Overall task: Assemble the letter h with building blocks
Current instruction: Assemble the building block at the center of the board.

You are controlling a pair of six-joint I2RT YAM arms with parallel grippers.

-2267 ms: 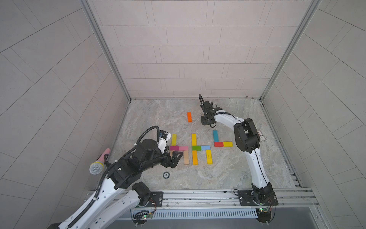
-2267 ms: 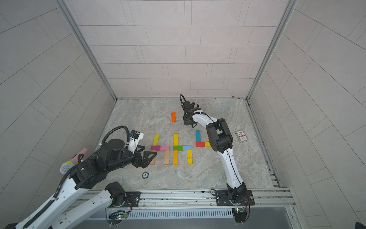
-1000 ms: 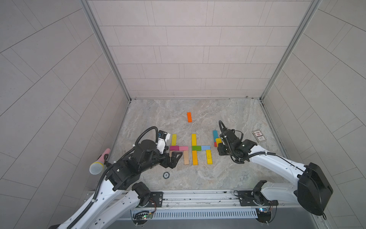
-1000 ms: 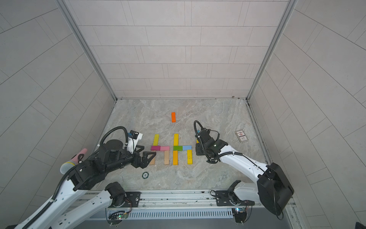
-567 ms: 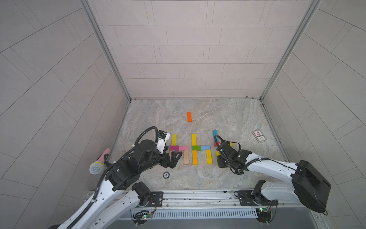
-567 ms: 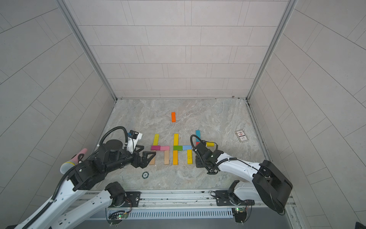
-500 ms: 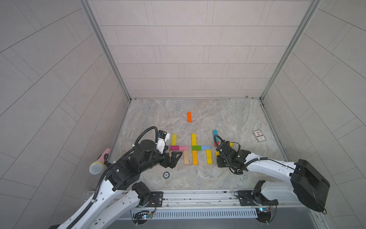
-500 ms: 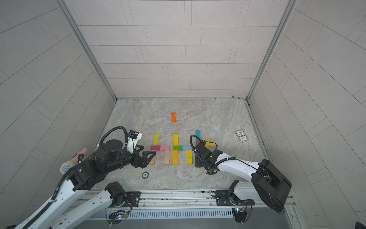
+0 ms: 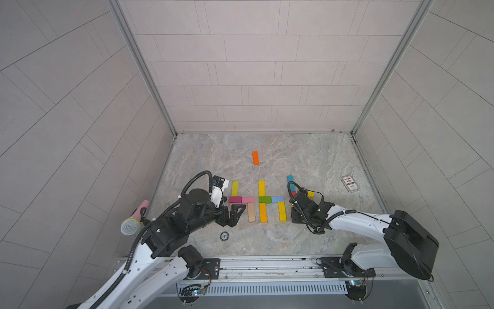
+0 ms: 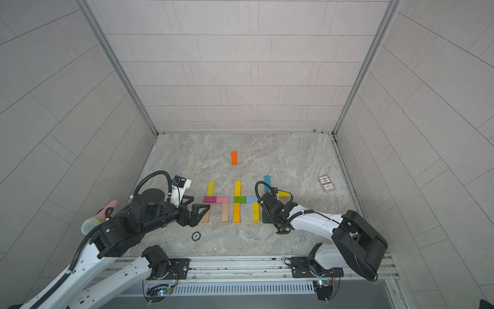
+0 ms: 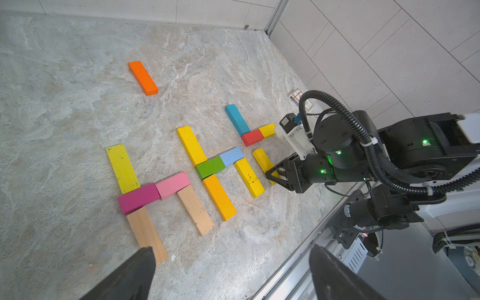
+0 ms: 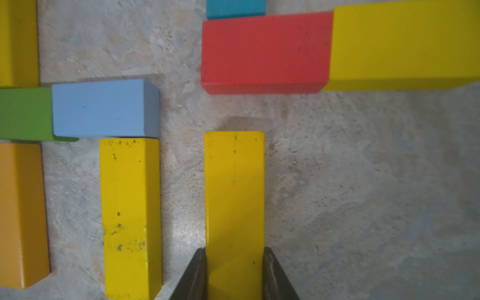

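Observation:
Two h shapes of building blocks lie flat side by side, one around a pink bar (image 9: 247, 199) and one around a green bar (image 9: 265, 199). To their right lie a teal bar (image 9: 290, 178), a red bar (image 12: 263, 52) and a short yellow bar (image 12: 405, 44). My right gripper (image 12: 235, 250) is shut on a long yellow block (image 12: 234, 187), low over the floor, its free end a short gap below the red bar. My left gripper (image 11: 232, 252) hangs open and empty near the left h's wooden leg (image 11: 146, 233). A lone orange bar (image 9: 255, 157) lies farther back.
A small white card (image 9: 350, 183) lies near the right wall. A dark round disc (image 9: 224, 235) sits on the floor in front of the left gripper. A microphone (image 9: 132, 222) leans at the left wall. The metal rail (image 9: 267, 263) runs along the front edge.
My right arm swung from the back of the floor to the front with the yellow block and lowered it beneath the red bar. The left arm has not moved.

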